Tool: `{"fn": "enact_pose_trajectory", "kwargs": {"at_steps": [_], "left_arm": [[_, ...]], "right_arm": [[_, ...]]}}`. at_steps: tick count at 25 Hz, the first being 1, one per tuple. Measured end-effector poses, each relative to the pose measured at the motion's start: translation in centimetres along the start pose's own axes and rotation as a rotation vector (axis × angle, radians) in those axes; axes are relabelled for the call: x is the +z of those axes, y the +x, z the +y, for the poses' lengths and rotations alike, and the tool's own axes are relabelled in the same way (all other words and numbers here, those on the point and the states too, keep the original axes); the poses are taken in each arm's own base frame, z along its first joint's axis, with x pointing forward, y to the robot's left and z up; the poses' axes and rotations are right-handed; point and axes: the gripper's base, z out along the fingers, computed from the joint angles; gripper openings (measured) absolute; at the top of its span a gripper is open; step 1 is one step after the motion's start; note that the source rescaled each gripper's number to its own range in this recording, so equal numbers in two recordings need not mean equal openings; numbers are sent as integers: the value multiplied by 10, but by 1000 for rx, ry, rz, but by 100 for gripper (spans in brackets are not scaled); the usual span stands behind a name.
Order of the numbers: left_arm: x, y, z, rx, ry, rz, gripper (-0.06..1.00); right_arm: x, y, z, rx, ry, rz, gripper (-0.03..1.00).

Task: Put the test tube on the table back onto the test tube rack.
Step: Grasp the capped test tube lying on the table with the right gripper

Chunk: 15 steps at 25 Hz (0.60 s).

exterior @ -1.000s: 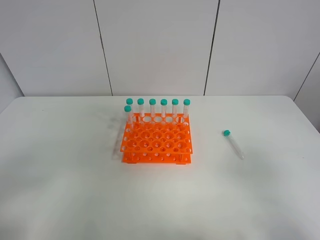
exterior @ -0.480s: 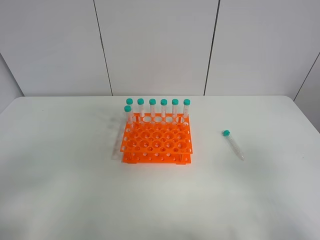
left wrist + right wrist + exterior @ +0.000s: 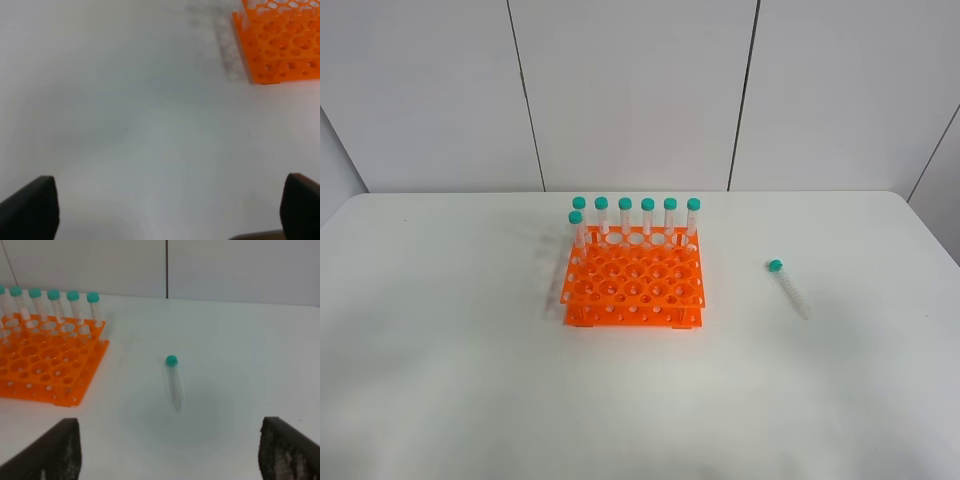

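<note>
The test tube (image 3: 788, 288) lies flat on the white table (image 3: 470, 350), to the right of the orange test tube rack (image 3: 635, 288), teal cap toward the back. Neither arm shows in the exterior high view. In the right wrist view the tube (image 3: 174, 382) lies ahead of my right gripper (image 3: 172, 452), which is open and empty, with the rack (image 3: 45, 365) off to one side. My left gripper (image 3: 165, 210) is open and empty over bare table, with a corner of the rack (image 3: 280, 45) ahead of it.
Several identical teal-capped tubes (image 3: 635, 215) stand upright along the rack's back row, one more at its left side. A white panelled wall (image 3: 630, 90) rises behind the table's far edge.
</note>
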Motion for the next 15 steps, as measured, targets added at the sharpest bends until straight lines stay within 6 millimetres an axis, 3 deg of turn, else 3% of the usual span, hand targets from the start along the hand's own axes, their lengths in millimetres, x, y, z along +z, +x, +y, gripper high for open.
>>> {"fn": "enact_pose_trajectory", "kwargs": {"at_steps": [15], "left_arm": [[0,0,0,0,0,0,100]], "right_arm": [[0,0,0,-7,1,-2,73]]}}
